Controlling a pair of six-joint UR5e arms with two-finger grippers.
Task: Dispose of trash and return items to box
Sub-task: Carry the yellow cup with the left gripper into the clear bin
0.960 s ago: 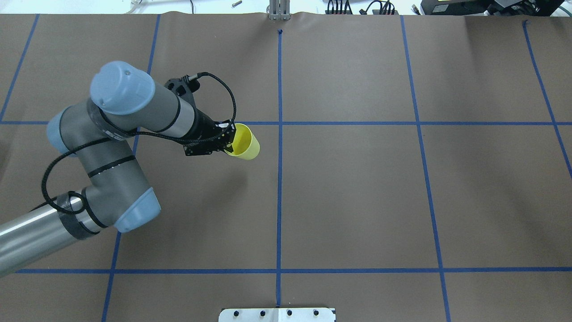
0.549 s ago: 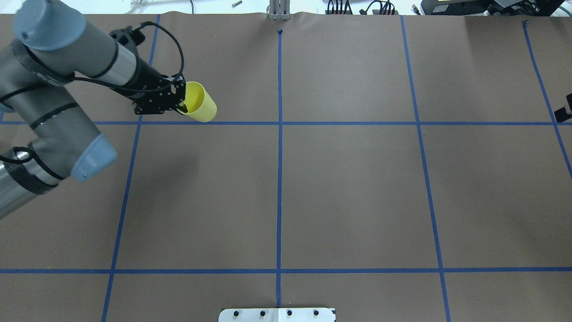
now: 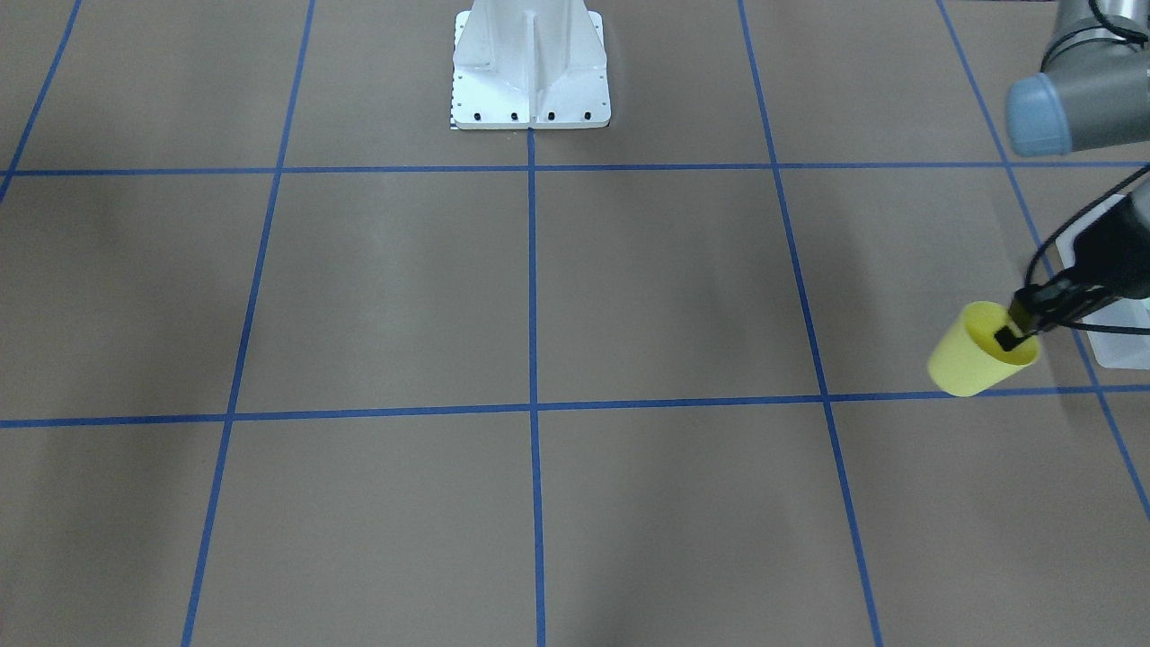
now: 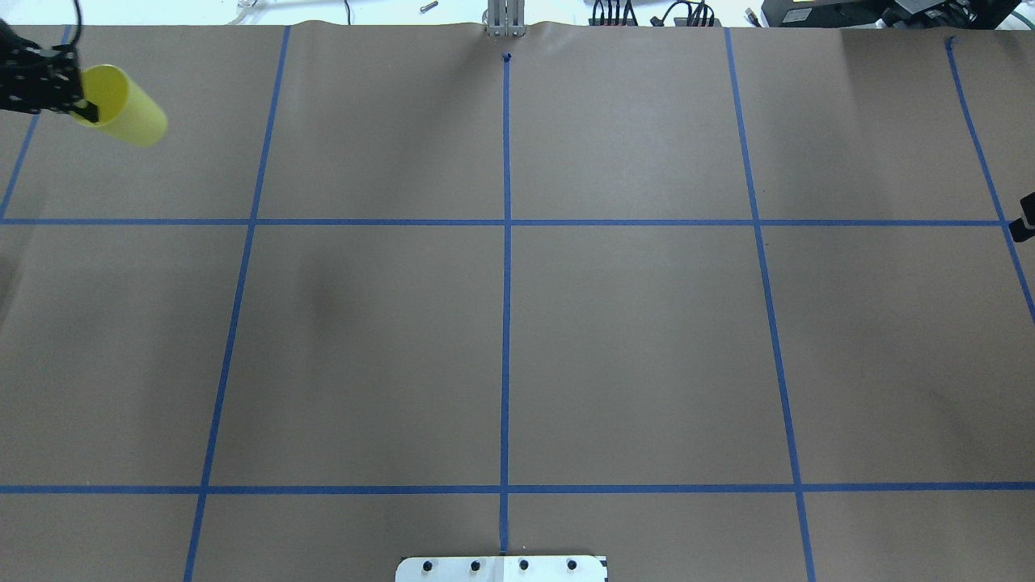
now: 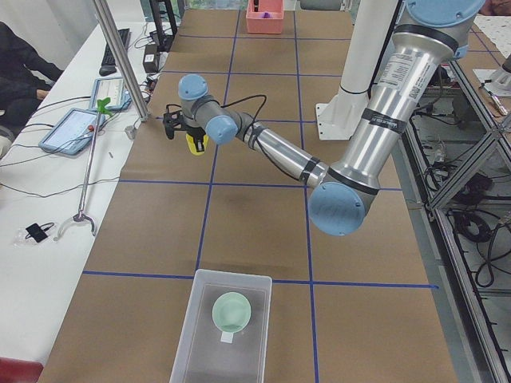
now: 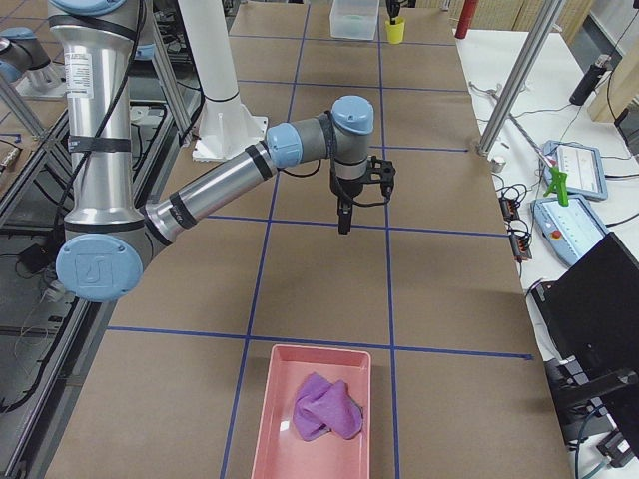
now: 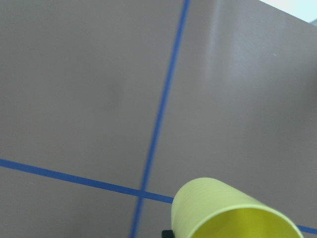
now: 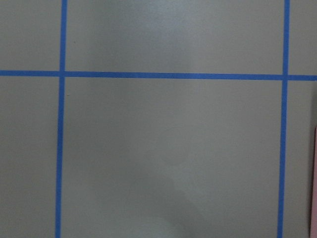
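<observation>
My left gripper [image 4: 84, 111] is shut on the rim of a yellow cup [image 4: 125, 109], one finger inside it. It holds the cup tilted above the table's far left part. In the front view the gripper [image 3: 1020, 334] and cup [image 3: 977, 358] hang just beside the translucent white box [image 3: 1110, 349]. The box [image 5: 200, 319] holds a mint-green bowl [image 5: 231, 311]. The left wrist view shows the cup [image 7: 223, 210] over brown paper. My right gripper [image 6: 343, 218] points down over the table's right part with nothing in it. Only a black sliver of it [image 4: 1024, 217] shows overhead, and I cannot tell whether it is open or shut.
A pink tray [image 6: 275, 419] with a purple cloth [image 6: 324, 407] lies at the right end of the table. The white robot pedestal [image 3: 530, 81] stands at the near edge. A metal post [image 5: 120, 64] and tablets stand along the operators' side, where a person [image 5: 16, 72] sits.
My left arm has carried the yellow cup left and toward the table's far edge, almost out of the overhead view. The right gripper's tip has appeared at that view's right edge.
</observation>
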